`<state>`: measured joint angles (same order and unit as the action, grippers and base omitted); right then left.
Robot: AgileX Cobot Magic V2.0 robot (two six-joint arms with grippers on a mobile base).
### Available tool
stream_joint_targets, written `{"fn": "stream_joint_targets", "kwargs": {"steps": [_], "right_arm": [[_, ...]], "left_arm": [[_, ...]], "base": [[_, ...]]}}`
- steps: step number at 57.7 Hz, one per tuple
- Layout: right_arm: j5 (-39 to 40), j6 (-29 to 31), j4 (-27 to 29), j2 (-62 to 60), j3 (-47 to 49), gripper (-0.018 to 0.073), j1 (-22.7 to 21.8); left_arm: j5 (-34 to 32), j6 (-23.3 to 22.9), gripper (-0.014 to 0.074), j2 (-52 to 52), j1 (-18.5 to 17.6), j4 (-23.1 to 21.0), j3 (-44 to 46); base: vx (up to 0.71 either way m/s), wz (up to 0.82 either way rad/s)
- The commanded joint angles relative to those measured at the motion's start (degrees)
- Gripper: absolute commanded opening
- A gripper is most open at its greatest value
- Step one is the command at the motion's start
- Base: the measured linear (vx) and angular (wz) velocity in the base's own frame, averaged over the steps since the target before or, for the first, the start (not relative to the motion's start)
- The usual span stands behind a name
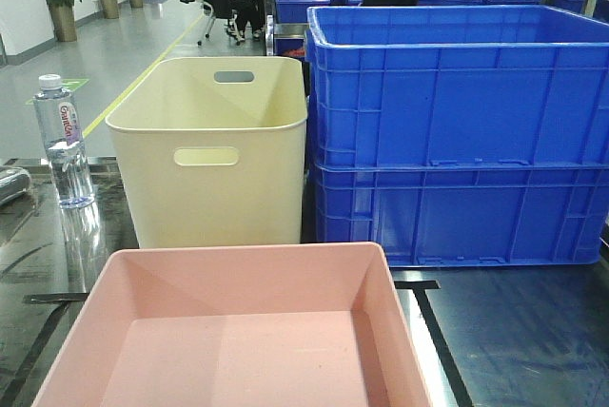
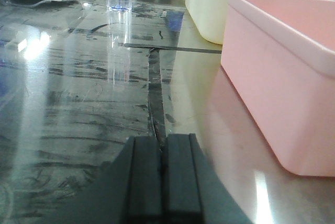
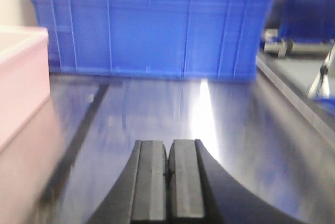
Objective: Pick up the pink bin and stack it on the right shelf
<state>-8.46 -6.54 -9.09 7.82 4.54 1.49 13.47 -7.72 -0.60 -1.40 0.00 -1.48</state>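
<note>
- The pink bin (image 1: 238, 331) looked light and stiff, its smooth plastic walls probably slippery; the rolled rim on each long side seemed the surest place to take hold.
- It was shallow, wide, pale pink and empty, with rounded corners.
- It sat on the dark glossy counter (image 1: 519, 340), just in front of the cream bin (image 1: 214, 145) and beside the blue crates (image 1: 457, 136).
- The left claw (image 2: 162, 174) and right claw (image 3: 168, 179) were both clenched, holding nothing, flanking the bin.

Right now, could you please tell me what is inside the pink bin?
The pink bin looks empty: bare floor and inner walls show in the front view. Its nearest part is cut off by the picture's edge, so that strip is unseen.
</note>
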Motion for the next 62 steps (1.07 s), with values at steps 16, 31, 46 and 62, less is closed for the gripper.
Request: {"fn": "stream_joint_targets", "kwargs": {"steps": [16, 31, 46, 62], "right_arm": [[1.88, -1.55, -1.09, -9.29, -6.35, -0.0012, -0.4], [2.26, -1.55, -1.09, -8.99, -6.35, -0.0012, -0.4], [2.26, -1.55, -1.09, -8.99, -6.35, -0.0012, -0.4], [2.26, -1.55, -1.09, -8.99, -6.35, -0.0012, -0.4]], "left_arm": [[-4.56, -0.35, -0.0008, -0.36, 0.11, -0.34, -0.82], [-4.48, -0.35, -0.0008, -0.36, 0.11, -0.34, -0.82], [-4.48, -0.35, -0.0008, -0.36, 0.11, -0.34, -0.82], [-4.48, -0.35, -0.0008, -0.36, 0.11, -0.34, -0.82]], "base": [[0.0, 0.0], [0.0, 0.0], [0.0, 0.0], [0.0, 0.0]]}}
